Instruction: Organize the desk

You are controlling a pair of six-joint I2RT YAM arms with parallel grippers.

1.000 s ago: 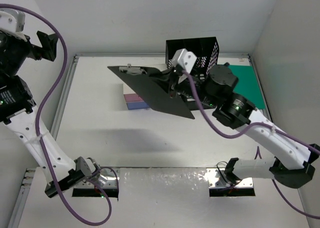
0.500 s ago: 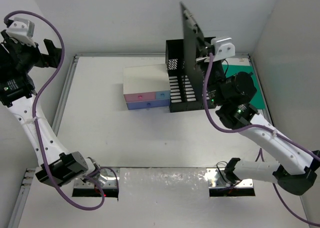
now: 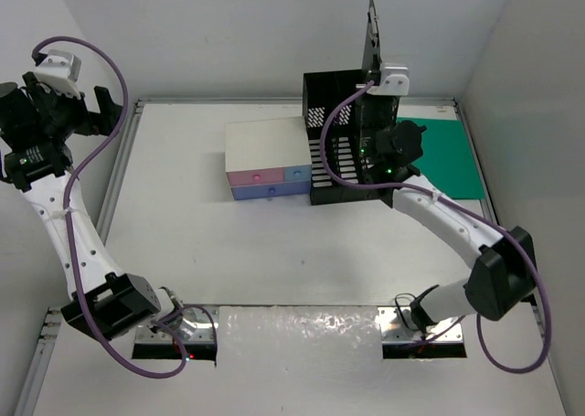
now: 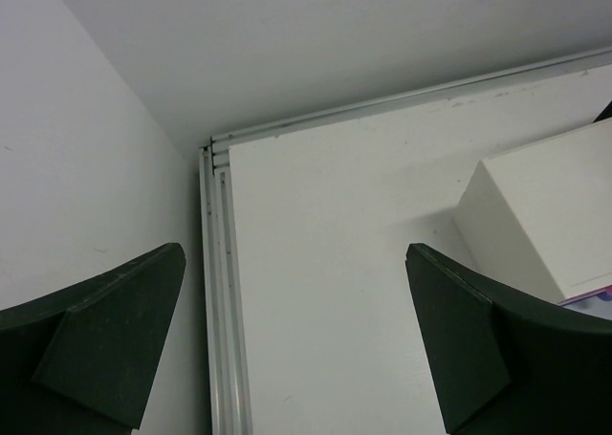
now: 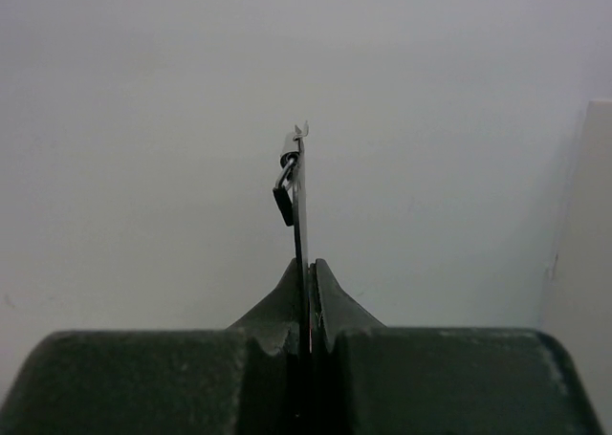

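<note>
The desk is a white tabletop with a grey rim. My right gripper is shut on the lower edge of a black clipboard, which it holds upright and edge-on above a black mesh file organizer. The right wrist view has the clipboard as a thin vertical line pinched between the fingers of the gripper, its metal clip at the top. My left gripper hangs open and empty, raised over the far left corner. Its wrist view looks between the gripper's fingers across the desk to the far wall.
A small white-topped box with pink and blue drawers stands left of the organizer, also seen as the white box. A green folder lies flat at the far right. Walls close in on three sides; the desk rim runs along the left.
The right arm has swung the clipboard from lying tilted over the drawer box to upright and edge-on above the organizer. The left arm came down at the far left, still open.
</note>
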